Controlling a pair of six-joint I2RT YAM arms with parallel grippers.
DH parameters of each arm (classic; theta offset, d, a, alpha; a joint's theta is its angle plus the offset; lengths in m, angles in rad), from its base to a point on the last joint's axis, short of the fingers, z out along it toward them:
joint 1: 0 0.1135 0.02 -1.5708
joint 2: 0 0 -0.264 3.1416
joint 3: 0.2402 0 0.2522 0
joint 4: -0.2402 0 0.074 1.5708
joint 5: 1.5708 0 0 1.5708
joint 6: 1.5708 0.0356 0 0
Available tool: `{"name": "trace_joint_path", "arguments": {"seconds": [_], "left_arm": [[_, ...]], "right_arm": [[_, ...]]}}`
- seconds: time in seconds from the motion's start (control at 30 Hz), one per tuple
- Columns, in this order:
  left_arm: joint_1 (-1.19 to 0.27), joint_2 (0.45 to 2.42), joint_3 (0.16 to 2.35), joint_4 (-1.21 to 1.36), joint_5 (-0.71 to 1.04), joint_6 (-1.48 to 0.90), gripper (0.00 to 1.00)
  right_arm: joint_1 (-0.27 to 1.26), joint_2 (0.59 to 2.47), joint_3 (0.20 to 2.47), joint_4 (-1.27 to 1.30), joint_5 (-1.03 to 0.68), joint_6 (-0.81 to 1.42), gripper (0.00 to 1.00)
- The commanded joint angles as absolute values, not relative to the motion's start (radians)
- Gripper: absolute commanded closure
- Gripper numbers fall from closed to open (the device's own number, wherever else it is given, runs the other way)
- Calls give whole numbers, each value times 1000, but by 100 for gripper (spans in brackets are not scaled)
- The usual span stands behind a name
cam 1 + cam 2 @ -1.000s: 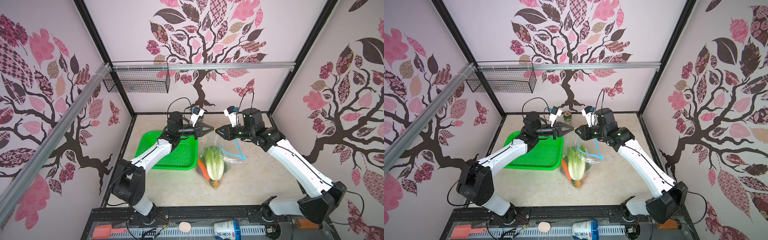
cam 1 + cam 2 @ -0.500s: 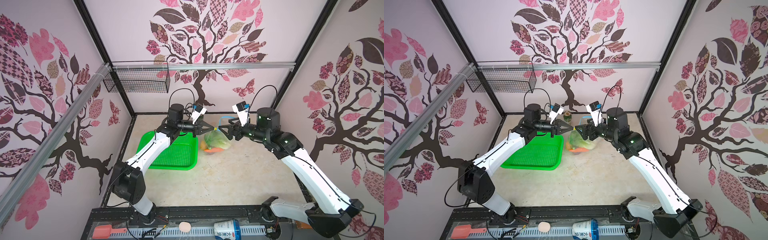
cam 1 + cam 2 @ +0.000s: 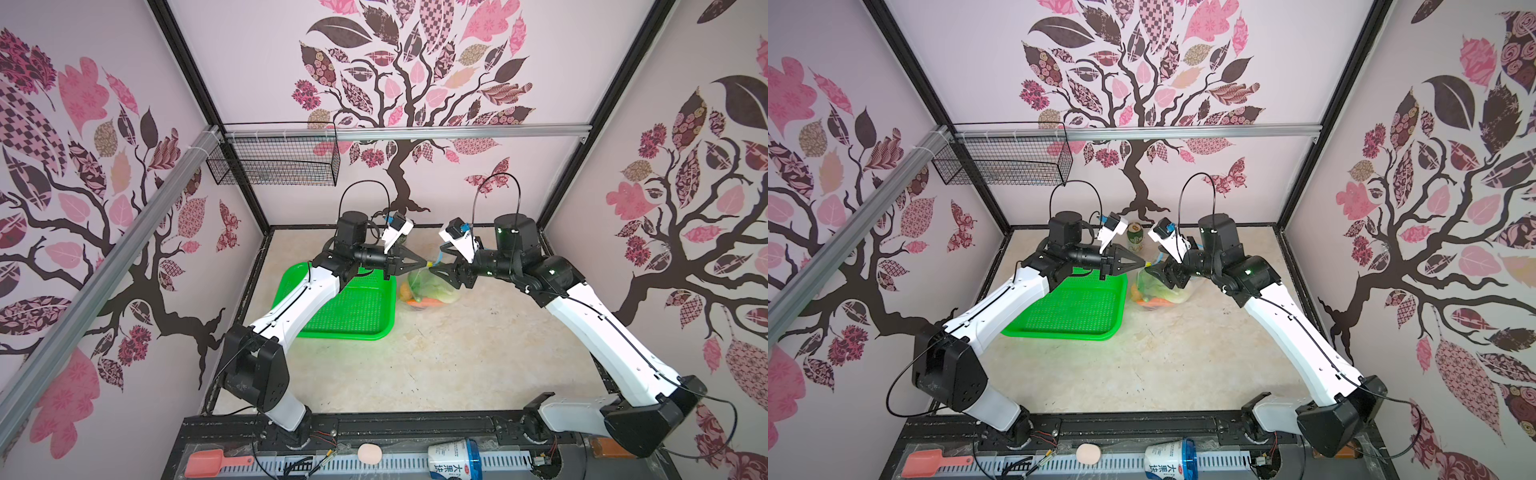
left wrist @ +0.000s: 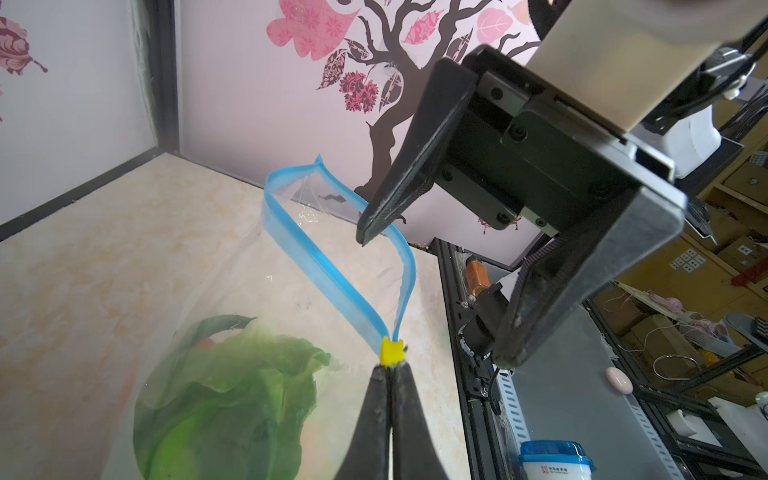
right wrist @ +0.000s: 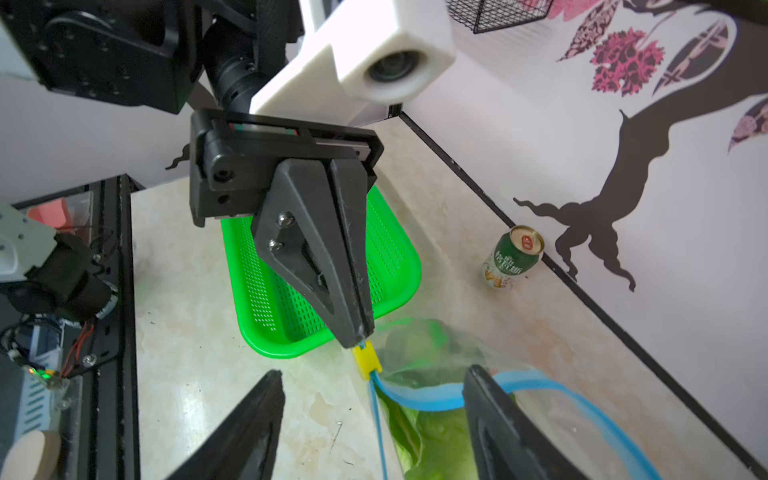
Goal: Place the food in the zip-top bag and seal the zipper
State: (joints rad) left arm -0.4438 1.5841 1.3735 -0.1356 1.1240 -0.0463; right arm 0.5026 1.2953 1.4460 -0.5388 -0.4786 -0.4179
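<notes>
The clear zip-top bag (image 3: 432,286) (image 3: 1163,291) hangs bunched under both grippers at the back of the table. Inside it is the food: green napa cabbage (image 4: 232,386) and orange carrots (image 3: 424,301). My left gripper (image 4: 390,368) (image 3: 426,263) is shut on the end of the light-blue zipper (image 4: 328,270), right behind the yellow slider (image 4: 392,352) (image 5: 365,359). The zipper's two strips spread apart, so the mouth gapes. My right gripper (image 5: 372,378) (image 3: 1154,272) faces the left one, open, with one finger (image 5: 478,386) at the blue strip (image 5: 424,399).
A green perforated basket (image 3: 349,307) (image 5: 390,266) sits left of the bag. A green drink can (image 3: 1135,237) (image 5: 513,257) stands by the back wall. A wire basket (image 3: 274,166) hangs on the wall. A cup (image 3: 453,461) and a scoop (image 3: 208,463) lie on the front rail.
The bag lay flat towards the front a second ago; it now hangs further back in a bunch. The right gripper has let go of the zipper and opened.
</notes>
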Motion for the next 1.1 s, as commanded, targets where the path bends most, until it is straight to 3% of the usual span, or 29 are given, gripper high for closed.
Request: {"name": "trace_joint_path", "arguments": {"seconds": [0.0, 0.1, 0.4, 0.63, 1.07], "left_arm": [[-443, 1540, 1319, -89, 1100, -49, 100], [-443, 1534, 1310, -84, 1097, -46, 100], [-442, 1534, 1309, -83, 1095, -41, 100], [-442, 1533, 1310, -83, 1089, -43, 100], [-442, 1546, 1315, -90, 1068, -48, 100]], "right_arm": [[507, 1307, 1440, -512, -545, -524, 39], [507, 1338, 1442, -519, -552, -533, 46], [507, 1376, 1409, -483, -583, -520, 47], [507, 1417, 1430, -494, -602, -504, 71], [508, 1334, 1370, -428, -589, -478, 72]]}}
